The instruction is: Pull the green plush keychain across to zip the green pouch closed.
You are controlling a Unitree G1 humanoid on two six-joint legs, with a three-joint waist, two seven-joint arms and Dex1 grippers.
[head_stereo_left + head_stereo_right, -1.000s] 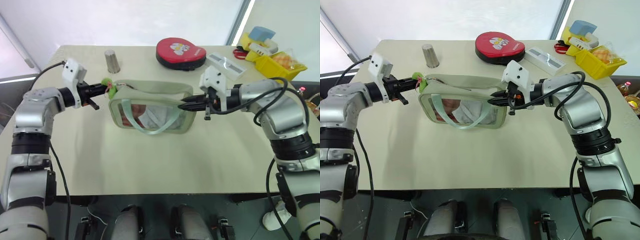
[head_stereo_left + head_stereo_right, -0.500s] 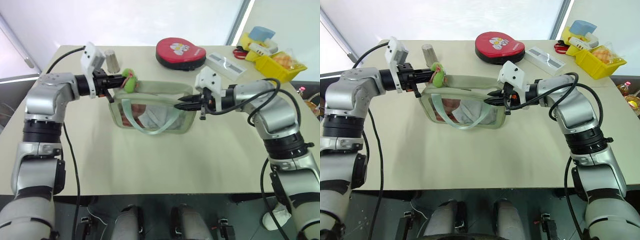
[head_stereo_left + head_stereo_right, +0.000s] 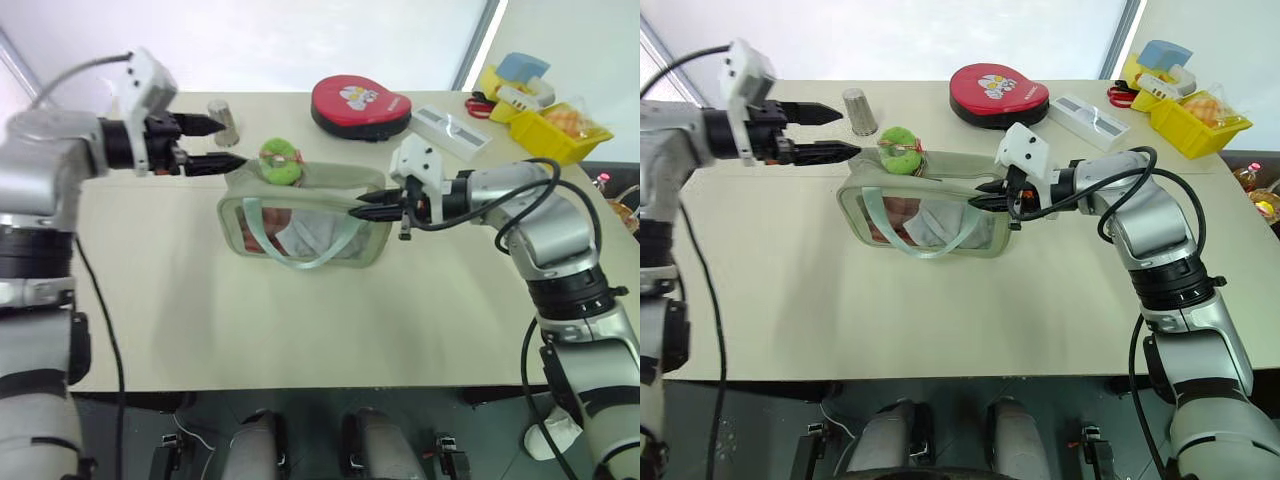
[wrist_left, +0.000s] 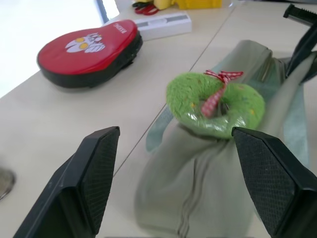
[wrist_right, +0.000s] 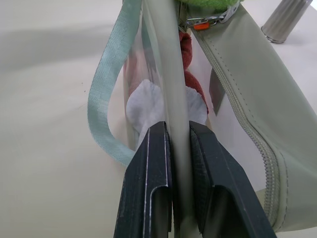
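- Green plush keychain (image 3: pixel 279 162) lies on top of the green pouch (image 3: pixel 305 212) near its left end, loose and in no grip
- We see our left tool (image 3: pixel 205 143) with its fingers spread apart, holding nothing, raised just left of the keychain and apart from it
- Our right tool (image 3: pixel 362 210) is clenched on the pouch's right end, pinching the edge of the clear front window to steady it
- We judge the pull unfinished: in the right wrist view the zipper teeth nearest that tool are parted, and the slider's metal clip sits far off by the keychain
- Pouch stands on the table (image 3: pixel 300 320) with its strap handles draped over the front
- Hard to make out: how much of the zipper is closed, since the plush covers the slider and the top seam is seen edge-on
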